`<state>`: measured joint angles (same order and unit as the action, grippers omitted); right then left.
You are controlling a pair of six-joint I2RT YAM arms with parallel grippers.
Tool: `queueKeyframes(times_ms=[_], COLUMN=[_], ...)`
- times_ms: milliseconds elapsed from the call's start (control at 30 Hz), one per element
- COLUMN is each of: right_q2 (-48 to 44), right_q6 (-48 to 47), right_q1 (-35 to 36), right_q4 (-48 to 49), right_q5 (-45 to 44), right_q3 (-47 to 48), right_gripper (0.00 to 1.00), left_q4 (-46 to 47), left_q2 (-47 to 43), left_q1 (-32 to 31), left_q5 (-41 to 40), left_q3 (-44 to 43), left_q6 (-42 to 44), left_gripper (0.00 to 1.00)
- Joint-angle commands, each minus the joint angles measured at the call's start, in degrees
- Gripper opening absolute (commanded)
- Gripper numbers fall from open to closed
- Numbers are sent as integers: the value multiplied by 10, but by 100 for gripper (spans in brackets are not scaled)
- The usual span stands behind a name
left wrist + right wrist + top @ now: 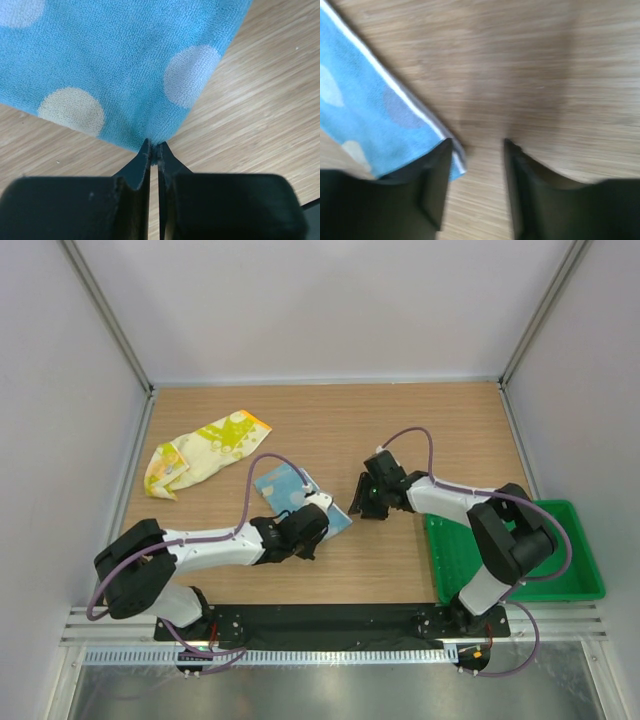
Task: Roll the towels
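Observation:
The light blue polka-dot towel [286, 486] lies flat in the middle of the table. My left gripper [306, 530] is shut on its near corner, and the left wrist view shows the two fingertips [146, 150] pinching the edge of the blue towel [115, 60]. My right gripper [360, 504] hovers just right of the towel's right corner, open, with bare wood between its fingers. In the right wrist view the blue towel's [365, 115] white-edged corner sits against the inner side of the left finger [437, 175], and the right gripper [477, 145] grips nothing. The pale yellow towel [205, 450] lies crumpled at the far left.
A green plastic tray [560, 585] stands at the near right, beside the right arm's base. Grey enclosure walls with metal posts close in the wooden table [440, 430] on three sides.

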<state>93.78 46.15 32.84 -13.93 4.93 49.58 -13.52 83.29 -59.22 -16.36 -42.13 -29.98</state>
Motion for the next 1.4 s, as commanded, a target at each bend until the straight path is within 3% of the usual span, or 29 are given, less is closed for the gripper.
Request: queueKeyframes(times_ms=[0, 133, 533, 733, 1367], right_q2=[-35, -60, -212, -232, -279], right_q6=[-50, -69, -123, -139, -134], right_q1=[-8, -16, -88, -97, -96], right_q4=[-67, -109, -157, -179, -95], right_q5=[-90, -130, -125, -119, 104], right_q3=[33, 61, 40, 43, 11], right_gripper=[58, 71, 73, 73, 72], left_q4=[-28, -31, -6, 2, 110], left_q2=[-15, -10, -12, 6, -19], left_q1=[2, 2, 2, 3, 111], left_q5=[17, 49, 146, 176, 304], left_q3=[3, -20, -59, -74, 42], left_q6=[-13, -25, -76, -101, -343], left_gripper=[0, 0, 0, 0, 0])
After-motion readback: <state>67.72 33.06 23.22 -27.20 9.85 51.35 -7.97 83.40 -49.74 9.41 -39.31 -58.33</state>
